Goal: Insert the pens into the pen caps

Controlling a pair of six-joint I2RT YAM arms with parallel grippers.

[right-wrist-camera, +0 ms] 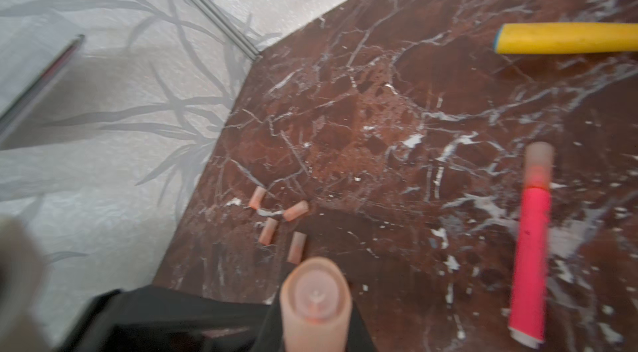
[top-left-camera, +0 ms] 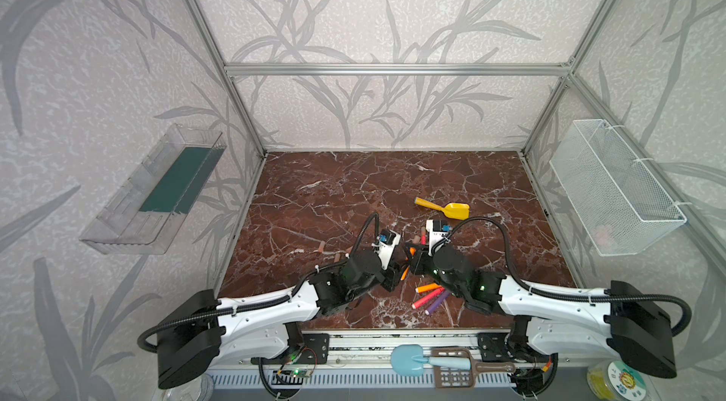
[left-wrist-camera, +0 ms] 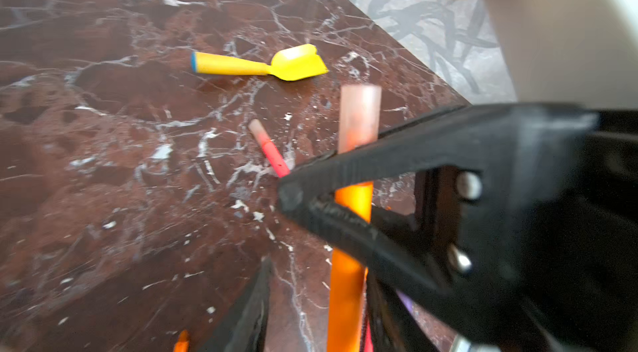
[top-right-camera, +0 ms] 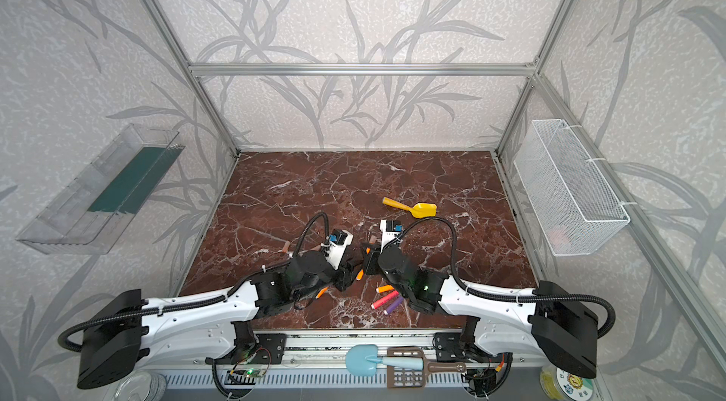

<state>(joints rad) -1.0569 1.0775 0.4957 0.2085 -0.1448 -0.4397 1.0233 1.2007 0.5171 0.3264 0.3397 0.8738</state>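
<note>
An orange pen (left-wrist-camera: 347, 284) with a pinkish cap (left-wrist-camera: 359, 115) pushed on its tip stands upright between my two grippers near the middle of the table. My right gripper (left-wrist-camera: 310, 195) is shut on its barrel just below the cap; in the right wrist view the cap's end (right-wrist-camera: 316, 293) sticks up between the fingers. My left gripper (left-wrist-camera: 316, 298) is open around the lower barrel, with a gap on one side. A capped red-pink pen (right-wrist-camera: 530, 246) lies on the table. Orange (top-left-camera: 427, 287), red-pink (top-left-camera: 425, 299) and purple (top-left-camera: 439, 302) pens lie near the front. Several loose caps (right-wrist-camera: 296, 210) lie at the left.
A yellow toy scoop (top-left-camera: 444, 208) lies behind the grippers. Another orange pen (top-right-camera: 321, 293) shows under my left arm. A clear bin (top-left-camera: 153, 190) hangs on the left wall, a white wire basket (top-left-camera: 616, 186) on the right wall.
</note>
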